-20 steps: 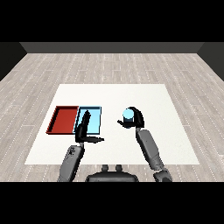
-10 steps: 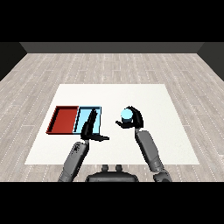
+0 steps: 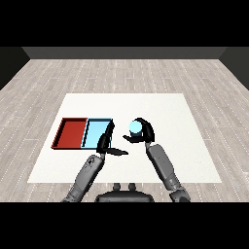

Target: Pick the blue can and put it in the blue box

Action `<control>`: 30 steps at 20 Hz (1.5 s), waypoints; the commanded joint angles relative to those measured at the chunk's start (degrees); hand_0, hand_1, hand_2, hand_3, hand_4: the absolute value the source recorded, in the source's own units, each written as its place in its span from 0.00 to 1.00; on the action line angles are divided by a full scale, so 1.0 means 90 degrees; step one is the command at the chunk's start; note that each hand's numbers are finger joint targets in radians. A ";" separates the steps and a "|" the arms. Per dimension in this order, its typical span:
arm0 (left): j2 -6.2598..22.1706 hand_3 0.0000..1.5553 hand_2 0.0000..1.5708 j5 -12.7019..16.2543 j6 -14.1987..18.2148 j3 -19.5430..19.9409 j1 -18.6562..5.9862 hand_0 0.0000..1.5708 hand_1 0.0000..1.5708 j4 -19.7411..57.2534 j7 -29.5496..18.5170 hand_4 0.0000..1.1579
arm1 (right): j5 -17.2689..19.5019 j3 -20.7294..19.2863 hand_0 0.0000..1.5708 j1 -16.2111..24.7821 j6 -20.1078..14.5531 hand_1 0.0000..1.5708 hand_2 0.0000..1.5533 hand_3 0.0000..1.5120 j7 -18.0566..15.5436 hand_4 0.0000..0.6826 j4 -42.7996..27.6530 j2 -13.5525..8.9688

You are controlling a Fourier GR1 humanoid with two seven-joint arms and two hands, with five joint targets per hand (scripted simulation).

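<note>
Two hands in view. Right hand (image 3: 142, 133) curled round blue can (image 3: 134, 128), above counter (image 3: 185, 126), just right of blue box (image 3: 96, 134). Box lies leftward. Left hand (image 3: 106, 142), fingers straight, holds nothing, at box's right rim.

White table (image 3: 170, 107) on pale grey wood-plank floor (image 3: 124, 73). Red tray (image 3: 64, 132) with darker rim, beside light blue tray (image 3: 91, 132) with dark rim. Can (image 3: 134, 128) light blue, pale top. Both hands black: left hand (image 3: 104, 142), right hand (image 3: 144, 132). Forearms grey, dark speckling near left wrist.
</note>
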 commanded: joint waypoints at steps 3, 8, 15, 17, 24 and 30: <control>-0.0001 0.00 0.00 0.0330 -0.0076 0.0146 -0.0472 0.00 0.00 0.0621 0.0083 0.00 | -0.0155 0.0572 0.91 0.0224 -0.0325 0.91 0.94 0.90 0.0141 0.82 -0.0422 0.0012; -0.0001 0.00 0.00 0.0843 0.0729 -0.0642 -0.0619 0.00 0.00 0.0917 -0.0252 0.00 | -0.0314 0.0327 0.92 -0.0126 -0.0004 0.92 0.95 0.91 -0.0182 0.82 0.0221 0.0012; -0.0001 0.00 0.00 0.1084 0.0449 -0.0809 -0.0556 0.00 0.00 0.1561 -0.0727 0.00 | -0.0691 0.0900 0.92 -0.0213 -0.0440 0.92 0.94 0.91 -0.0319 0.82 0.0096 0.0012; -0.0001 0.00 0.00 0.1414 0.0816 -0.0915 -0.0982 0.00 0.00 0.1601 -0.0620 0.00 | -0.0581 0.0616 0.91 -0.0628 -0.0272 0.91 0.94 0.91 -0.0088 0.81 0.0357 0.0012; -0.0001 0.00 0.00 0.1438 0.1021 -0.1122 -0.1227 0.00 0.00 0.1669 -0.0308 0.00 | -0.0815 0.0997 0.90 -0.0370 -0.0401 0.90 0.94 0.90 -0.0384 0.82 0.0393 0.0012; -0.0001 0.00 0.00 0.1780 0.1279 -0.1334 -0.1503 0.00 0.00 0.2071 -0.0611 0.00 | -0.0760 0.0890 0.91 -0.0498 -0.0360 0.91 0.94 0.91 -0.0568 0.81 0.0623 0.0012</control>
